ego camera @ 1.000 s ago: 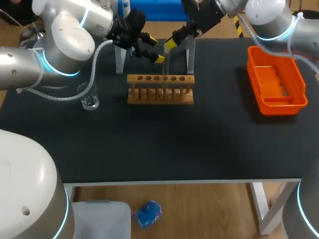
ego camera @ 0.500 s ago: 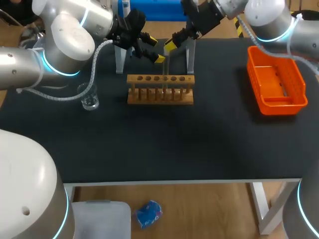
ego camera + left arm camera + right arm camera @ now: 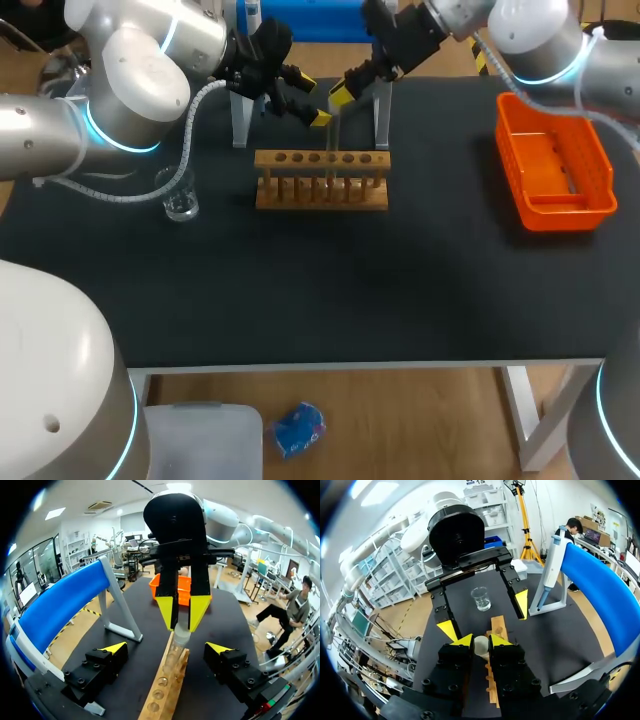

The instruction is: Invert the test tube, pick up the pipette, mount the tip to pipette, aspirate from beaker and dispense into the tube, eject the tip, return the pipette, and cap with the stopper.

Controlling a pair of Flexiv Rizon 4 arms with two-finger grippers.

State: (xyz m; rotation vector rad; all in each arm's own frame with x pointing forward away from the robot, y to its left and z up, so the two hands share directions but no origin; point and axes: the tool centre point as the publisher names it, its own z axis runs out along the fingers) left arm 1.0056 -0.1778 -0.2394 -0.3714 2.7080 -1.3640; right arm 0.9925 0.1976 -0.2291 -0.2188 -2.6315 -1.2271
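Observation:
A clear test tube stands upright over the wooden rack, its lower end at one of the rack's holes. My right gripper is shut on the tube's upper end, which sits between its yellow tips. My left gripper is open, with its fingers on either side of the tube and not touching it. The glass beaker stands left of the rack. The pipette hangs on the blue stand behind the rack.
An orange bin sits at the table's right side. The stand's two legs rise just behind the rack. The front half of the black table holds nothing else.
My right arm's wrist has shifted slightly toward the back. The tube, the rack and my left gripper stay as they were.

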